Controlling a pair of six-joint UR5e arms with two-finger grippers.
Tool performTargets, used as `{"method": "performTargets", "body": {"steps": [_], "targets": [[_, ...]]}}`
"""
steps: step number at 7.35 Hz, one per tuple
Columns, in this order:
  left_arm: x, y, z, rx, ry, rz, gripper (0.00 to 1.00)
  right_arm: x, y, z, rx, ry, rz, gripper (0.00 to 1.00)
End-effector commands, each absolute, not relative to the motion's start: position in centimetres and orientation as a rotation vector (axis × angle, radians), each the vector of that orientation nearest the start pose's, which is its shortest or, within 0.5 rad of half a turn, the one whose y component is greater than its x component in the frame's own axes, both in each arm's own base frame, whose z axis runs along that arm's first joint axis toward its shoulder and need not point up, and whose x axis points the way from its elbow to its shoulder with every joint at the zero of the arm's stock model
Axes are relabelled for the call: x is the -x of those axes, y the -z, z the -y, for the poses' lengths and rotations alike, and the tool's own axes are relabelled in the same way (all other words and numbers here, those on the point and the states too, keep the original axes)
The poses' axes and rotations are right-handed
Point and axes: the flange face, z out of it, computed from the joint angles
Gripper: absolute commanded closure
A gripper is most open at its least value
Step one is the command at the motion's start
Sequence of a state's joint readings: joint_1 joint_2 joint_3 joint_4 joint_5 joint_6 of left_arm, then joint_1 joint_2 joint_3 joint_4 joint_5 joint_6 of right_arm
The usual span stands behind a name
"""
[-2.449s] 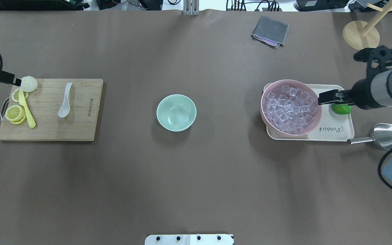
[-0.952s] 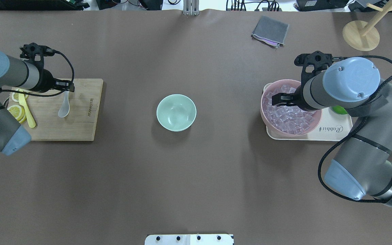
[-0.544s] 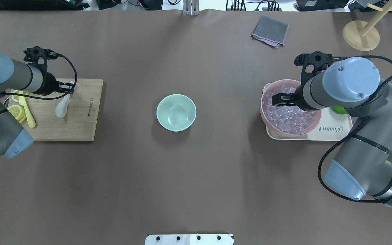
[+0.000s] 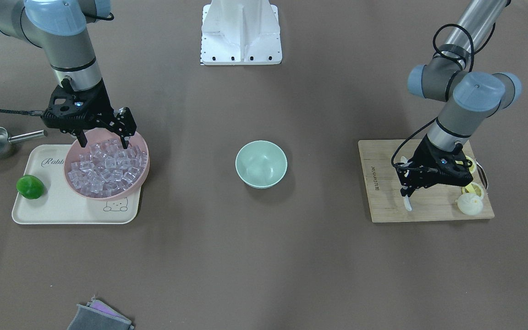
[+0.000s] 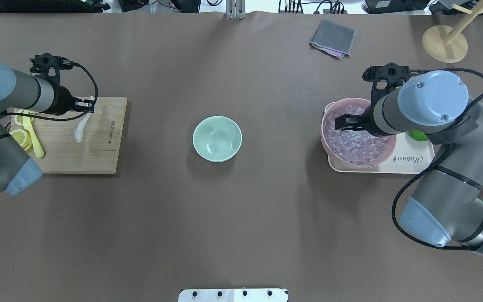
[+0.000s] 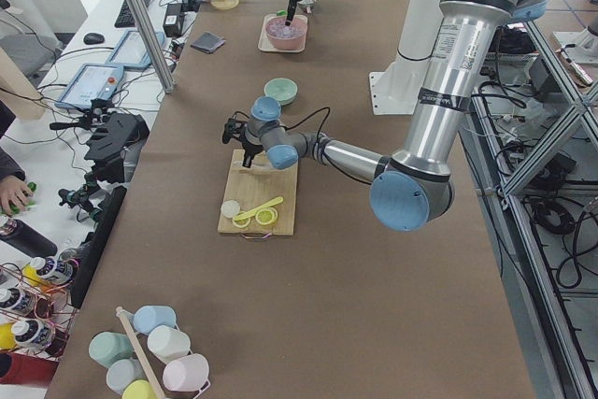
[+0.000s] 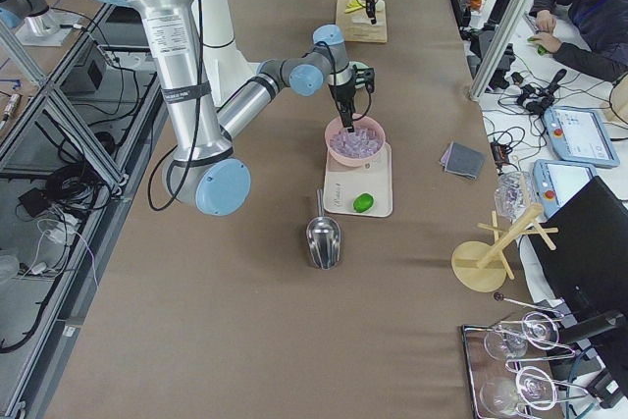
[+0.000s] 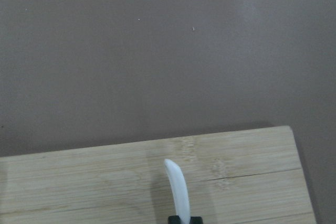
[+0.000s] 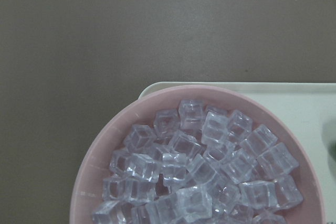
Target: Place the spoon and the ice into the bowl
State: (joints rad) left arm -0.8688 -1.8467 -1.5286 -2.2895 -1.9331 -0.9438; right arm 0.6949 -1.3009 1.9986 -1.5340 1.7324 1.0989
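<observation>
White and glossy, the spoon [image 5: 80, 129] hangs from the left gripper [image 5: 87, 104], which is clamped on the upper part of its handle. The tip of the handle pokes out past the fingers in the left wrist view. The scoop points back toward the robot, nearly level over the wooden cutting board [image 5: 99, 155]. From the front view it seems to be just clear of the wood, though it could be touching.

The spoon's long axis runs nearly level, toward the robot. The green bowl [image 5: 217, 139] lies off to the side of that axis, toward the middle of the table. It looks empty.

The right gripper [image 4: 104, 142] is over the pink bowl [image 4: 145, 172] on the tray [image 4: 62, 211]. Its jaws are spread wide, with the tips above the heaped ice [image 9: 194, 166]. No cube is visibly caught between them.

The green bowl sits between the two arms, well apart from each and about equally far from both. The left arm already has its load, so it is the one ready to go. Its carry is a sideways sweep across open table toward the centre, and the scoop needs to pass above the bowl's rim. The right arm needs to close on a cube first.
</observation>
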Motion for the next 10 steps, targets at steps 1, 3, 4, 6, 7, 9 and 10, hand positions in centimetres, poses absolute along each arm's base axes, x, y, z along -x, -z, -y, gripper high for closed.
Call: {"method": "performTargets", "body": {"steps": [1, 3, 4, 6, 7, 9, 10], "targets": [[-34.5, -36.6, 52.6, -0.37, 0.2, -1.086, 1.0, 35.0, -33.3, 44.4, -0.271, -0.15, 0.686, 0.01], [-39.0, -29.2, 51.8, -0.364, 0.338, -1.197, 1.0, 35.5, -33.4, 44.7, -0.271, -0.132, 0.685, 0.01], [-43.5, -26.8, 49.5, -0.391, 0.363, -1.214, 1.0, 35.8, -33.2, 45.0, -0.319, -0.101, 0.744, 0.01], [-47.3, -23.2, 47.7, -0.39, 0.445, -1.237, 1.0, 37.4, -35.4, 46.2, -0.337, -0.082, 0.75, 0.01], [-49.4, -22.6, 46.6, -0.394, 0.475, -1.236, 1.0, 37.4, -35.6, 46.3, -0.34, -0.073, 0.744, 0.01], [-54.4, -22.4, 46.0, -0.461, 0.512, -1.188, 1.0, 37.5, -35.5, 46.3, -0.341, -0.073, 0.745, 0.01], [-55.0, -22.8, 45.5, -0.458, 0.503, -1.179, 0.96, 37.5, -35.5, 46.3, -0.341, -0.073, 0.745, 0.01]]}}
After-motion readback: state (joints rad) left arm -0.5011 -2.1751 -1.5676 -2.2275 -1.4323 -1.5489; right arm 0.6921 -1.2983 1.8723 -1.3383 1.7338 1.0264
